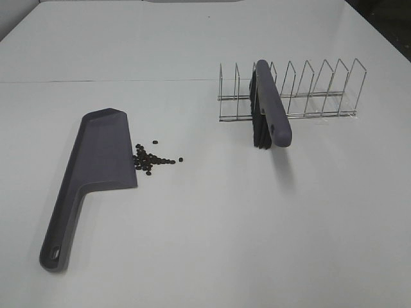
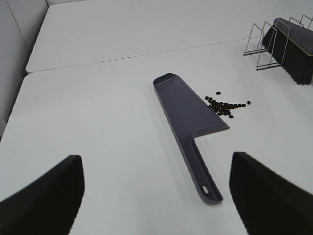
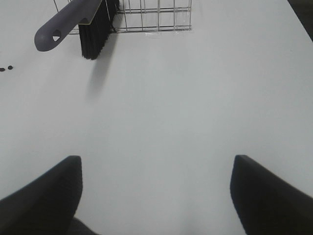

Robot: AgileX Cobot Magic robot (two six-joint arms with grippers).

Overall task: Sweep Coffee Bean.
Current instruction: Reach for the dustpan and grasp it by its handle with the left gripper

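Small dark brown oval coffee beans (image 1: 151,161) lie clustered on the white table (image 1: 212,244), just beside the long edge of the flat grey-purple plastic dustpan (image 1: 103,151). The left jaws and right jaws both stand wide open, empty.

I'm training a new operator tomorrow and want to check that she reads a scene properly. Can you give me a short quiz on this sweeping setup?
1. True or false: the coffee beans lie on the table beside the dustpan, not in it.
2. Where is the brush? A) standing in the wire rack; B) flat on the table; C) on the dustpan.
3. Fill in: the left pincer and the right pincer are both ____ and hold nothing.
Key: 1 true; 2 A; 3 open.
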